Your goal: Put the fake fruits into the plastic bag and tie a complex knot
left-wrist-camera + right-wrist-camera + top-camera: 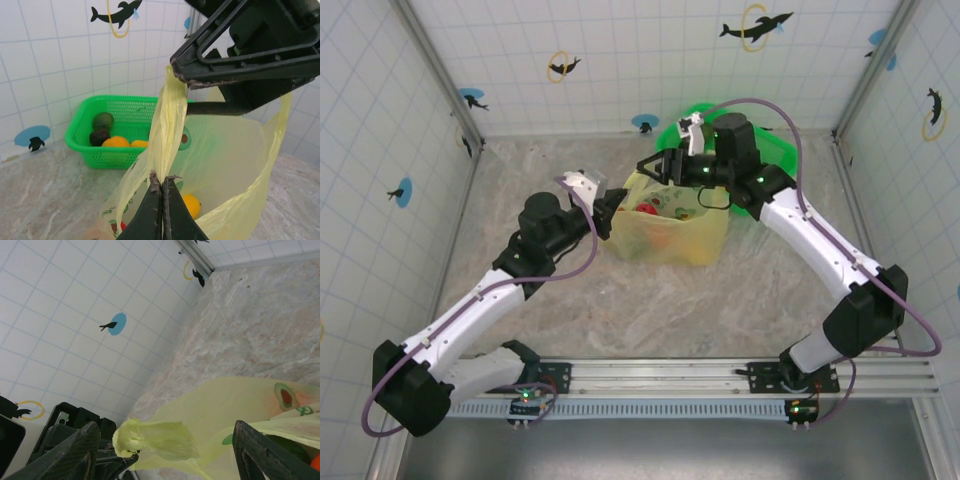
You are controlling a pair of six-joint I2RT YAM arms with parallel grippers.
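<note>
The pale yellow plastic bag [670,235] stands open mid-table with fake fruits inside, among them a red one [646,209] and a yellow one [191,205]. My left gripper [162,179] is shut on one of the bag's handle strips [167,125], pulling it up at the bag's left edge [612,208]. My right gripper [167,455] is open just above it [658,165]. The bunched end of that handle [150,440] lies between its fingers [75,455], close to the left one. No knot is visible.
A bright green basket [85,142] stands behind the bag against the back wall and holds a dark green fruit [103,121], a dark one [99,136] and orange ones [116,142]. Tiled walls enclose the table on three sides.
</note>
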